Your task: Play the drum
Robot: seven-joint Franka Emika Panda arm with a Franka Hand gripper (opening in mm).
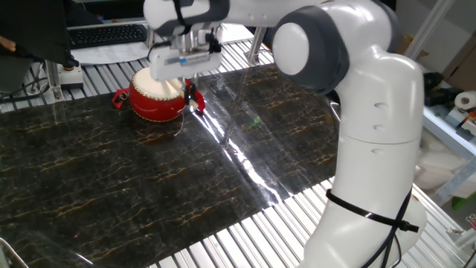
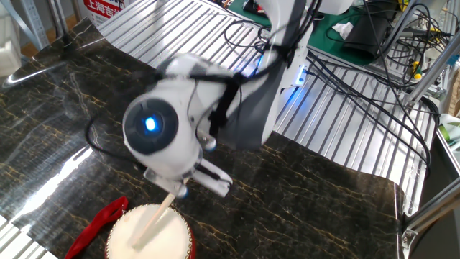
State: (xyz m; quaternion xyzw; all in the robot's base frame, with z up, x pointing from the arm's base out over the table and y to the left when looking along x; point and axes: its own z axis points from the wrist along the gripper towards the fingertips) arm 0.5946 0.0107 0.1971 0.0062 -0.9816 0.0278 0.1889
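Looking across the dark marbled tabletop [image 1: 149, 186], you find the drum [image 1: 157, 95] near its far edge, red-bodied with a cream skin on top and a red handle sticking out on each side. From the other fixed view the drum [image 2: 152, 234] sits at the bottom of the frame, its skin facing up, with one red handle [image 2: 96, 226] lying out to the side on the tabletop [image 2: 302, 194].

Your gripper [image 1: 187, 77] hangs by the drum's right rim, part of the skin hidden behind its white body. The fingers [image 1: 190, 79] point down and appear closed on a pale wooden drumstick [image 2: 155, 220], though motion blur softens the wrist in the other fixed view and the grip itself is tucked under the hand. You can see the drumstick slanting down from beneath the gripper [image 2: 178, 191], its lower end lying against the cream skin.

A keyboard [image 1: 104, 34] sits on the slatted bench beyond the tabletop.
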